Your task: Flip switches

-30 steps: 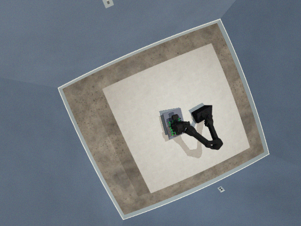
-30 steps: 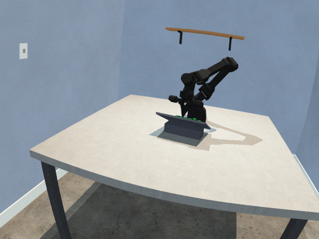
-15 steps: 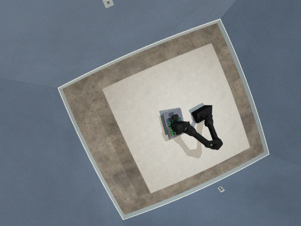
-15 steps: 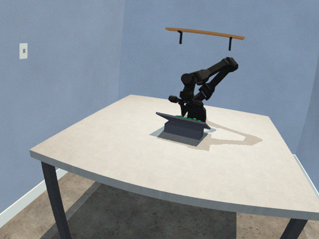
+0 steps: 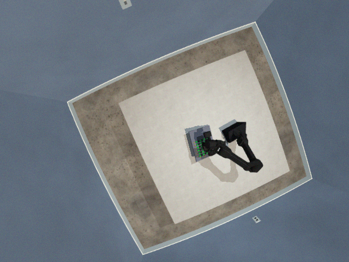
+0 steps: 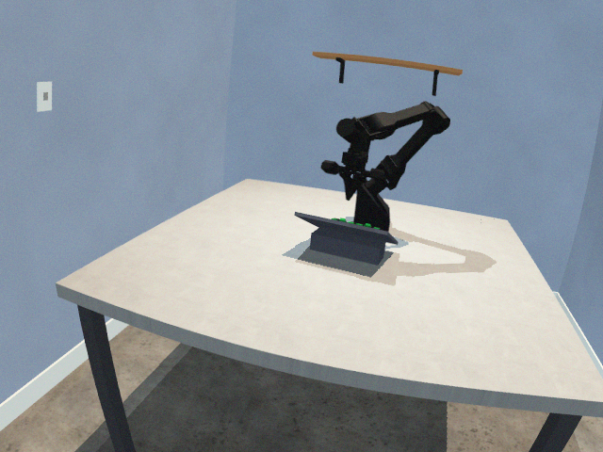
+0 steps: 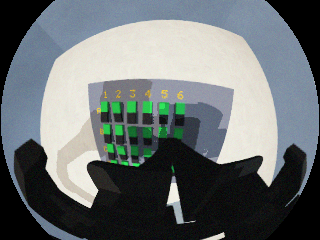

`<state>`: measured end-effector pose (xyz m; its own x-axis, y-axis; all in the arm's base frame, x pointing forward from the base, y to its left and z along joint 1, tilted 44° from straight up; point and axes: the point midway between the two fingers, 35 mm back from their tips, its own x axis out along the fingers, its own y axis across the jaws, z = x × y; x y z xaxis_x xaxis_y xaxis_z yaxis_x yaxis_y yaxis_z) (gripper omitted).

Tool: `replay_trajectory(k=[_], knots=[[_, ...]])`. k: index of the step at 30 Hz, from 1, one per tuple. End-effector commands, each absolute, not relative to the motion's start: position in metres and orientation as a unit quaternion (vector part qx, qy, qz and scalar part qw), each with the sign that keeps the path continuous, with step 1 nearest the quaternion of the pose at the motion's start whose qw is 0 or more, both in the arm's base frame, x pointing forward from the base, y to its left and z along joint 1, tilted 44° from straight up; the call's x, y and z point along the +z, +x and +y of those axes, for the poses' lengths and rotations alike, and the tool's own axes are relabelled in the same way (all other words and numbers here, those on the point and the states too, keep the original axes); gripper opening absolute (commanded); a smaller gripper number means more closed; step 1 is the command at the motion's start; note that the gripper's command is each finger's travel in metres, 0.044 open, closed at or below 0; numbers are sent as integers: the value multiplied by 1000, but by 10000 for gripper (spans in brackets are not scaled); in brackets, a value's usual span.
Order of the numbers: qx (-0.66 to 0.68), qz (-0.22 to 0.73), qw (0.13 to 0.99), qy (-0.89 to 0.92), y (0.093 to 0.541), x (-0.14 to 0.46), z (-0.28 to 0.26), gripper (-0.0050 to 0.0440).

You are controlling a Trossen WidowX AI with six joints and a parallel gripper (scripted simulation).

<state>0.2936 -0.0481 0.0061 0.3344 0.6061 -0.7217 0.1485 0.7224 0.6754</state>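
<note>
A grey sloped switch panel (image 5: 200,144) sits on the white table and also shows in the exterior view (image 6: 347,232). In the wrist view the panel (image 7: 160,120) carries yellow column numbers 1 to 6 over rows of green-and-black rocker switches. Row A is the top row, with A4 (image 7: 148,112), A5 (image 7: 164,114) and A6 (image 7: 180,114) at its right. I cannot tell which end of each is raised. My gripper (image 7: 171,141) (image 6: 350,195) is shut and empty. It hangs above the panel, its tips over the lower rows near columns 4 and 5, which they hide.
The arm's base (image 5: 233,131) stands on the table right behind the panel. A wooden wall shelf (image 6: 386,62) hangs high above the arm. The table edge lies far from the panel on all sides.
</note>
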Motion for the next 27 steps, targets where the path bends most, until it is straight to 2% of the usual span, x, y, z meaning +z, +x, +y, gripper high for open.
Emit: replay_trajectory(k=[1,5,9,27], knots=[[152,554,744,341,293,2,-58,0],[152,554,744,341,293,-5,-63,0],[148,545,751,343,303,-27,-44,0],[148,544,751,343,309,-41,-32,0]])
